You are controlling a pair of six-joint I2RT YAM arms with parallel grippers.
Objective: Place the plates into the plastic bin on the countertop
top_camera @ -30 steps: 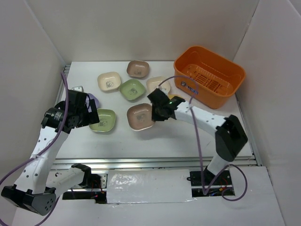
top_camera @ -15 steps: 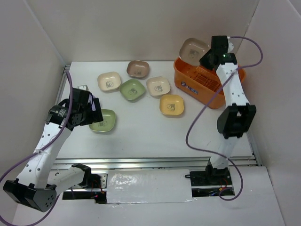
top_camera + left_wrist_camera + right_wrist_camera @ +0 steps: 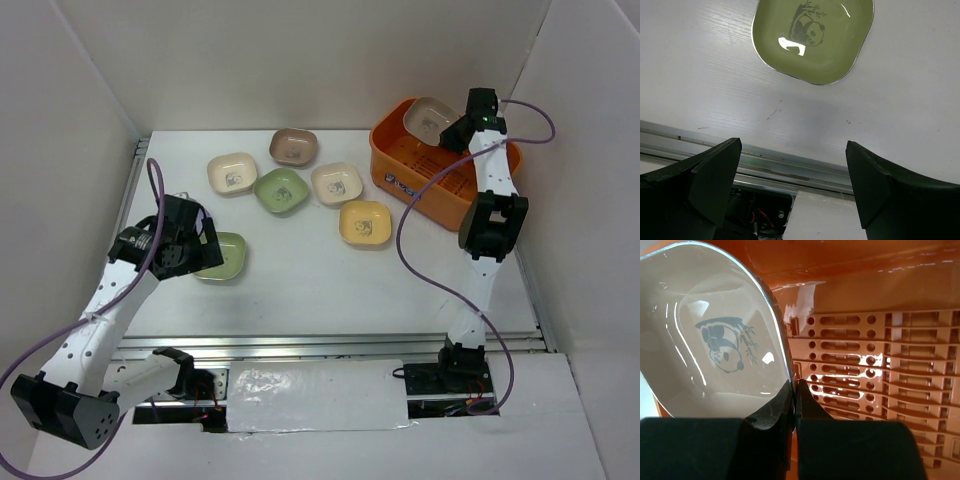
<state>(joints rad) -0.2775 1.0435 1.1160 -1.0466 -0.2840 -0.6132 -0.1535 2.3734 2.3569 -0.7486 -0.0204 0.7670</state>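
The orange plastic bin stands at the back right of the white countertop. My right gripper is shut on the rim of a pale brown plate, holding it tilted inside the bin. In the right wrist view the plate sits left of the right gripper, over the bin's perforated floor. Several plates lie on the countertop: cream, brown, green, cream, yellow and light green. My left gripper hangs open beside the light green plate, nothing between its fingers.
White walls close in the countertop on three sides. A metal rail runs along the near edge, seen under the left gripper as well. A purple cable loops off the right arm.
The right arm lifted the pale brown plate from the middle of the countertop, swung it above the bin and lowered it inside. The left arm shifted slightly to the right and lowered.
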